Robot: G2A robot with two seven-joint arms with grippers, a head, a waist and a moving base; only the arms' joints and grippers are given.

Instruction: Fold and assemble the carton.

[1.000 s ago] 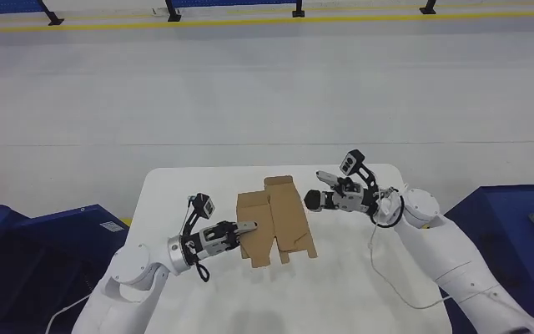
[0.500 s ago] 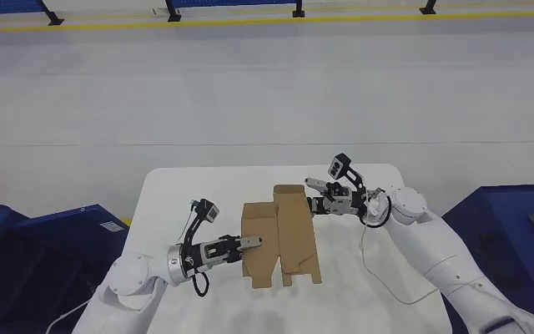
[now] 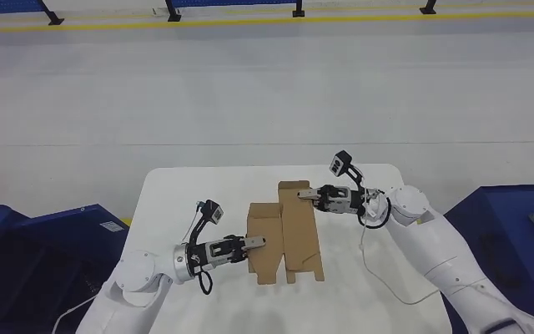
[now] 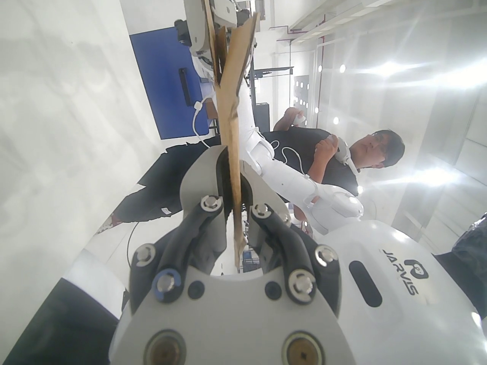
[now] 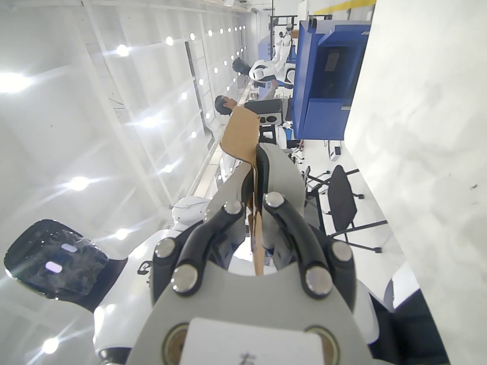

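The flattened carton point(image 3: 284, 238) is held over the white table point(image 3: 179, 196) between the two grippers. The left gripper point(image 3: 260, 242) pinches the carton edge nearest it, its fingers point(image 4: 198, 180) pressed onto the cardboard from both faces, and the sheet runs straight out away from its wrist. The right gripper point(image 3: 304, 194) is clamped on the flap at the far corner, across the sheet from the left one, with the cardboard caught between its fingers point(image 5: 281, 180). A second ago this gripper stood just off the carton's edge with its fingers spread. Half a second ago it had reached the edge, and now it grips. The left gripper has kept its pinch throughout and has travelled toward the right one. The carton has gone with it, shifting toward the right arm's side and a little nearer the robot
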